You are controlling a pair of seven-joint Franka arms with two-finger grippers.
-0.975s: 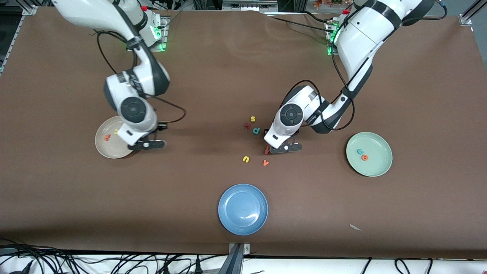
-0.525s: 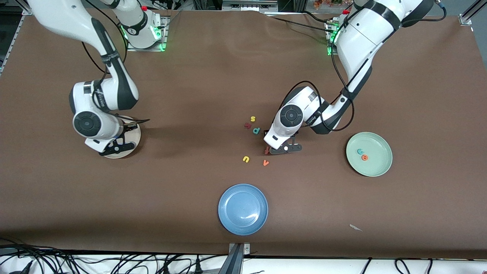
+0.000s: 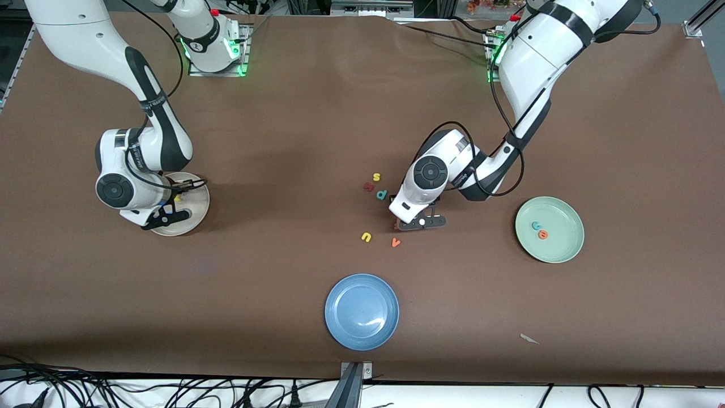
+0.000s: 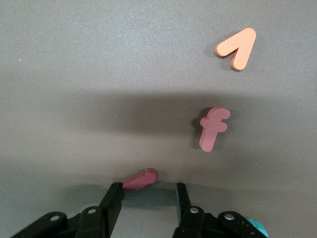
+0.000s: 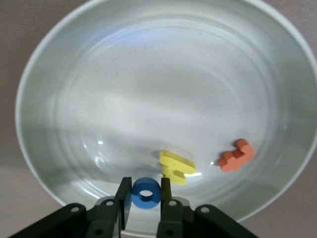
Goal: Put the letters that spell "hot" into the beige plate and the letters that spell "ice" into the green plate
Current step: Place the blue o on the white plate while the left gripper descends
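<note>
My right gripper hangs low over the beige plate, shut on the blue o. The yellow h and orange t lie in that plate. My left gripper is down at the table in the middle, open. The dark maroon i lies on the table with one end at one fingertip, clear of the other. The green plate toward the left arm's end holds the teal c and orange e.
A red-pink f and an orange v lie close to the left gripper. A yellow u, teal p, yellow s and a dark red letter lie nearby. A blue plate sits nearer the camera.
The right arm has swung toward its end of the table and its gripper now sits over the beige plate. The left gripper's fingers have narrowed around the i.
</note>
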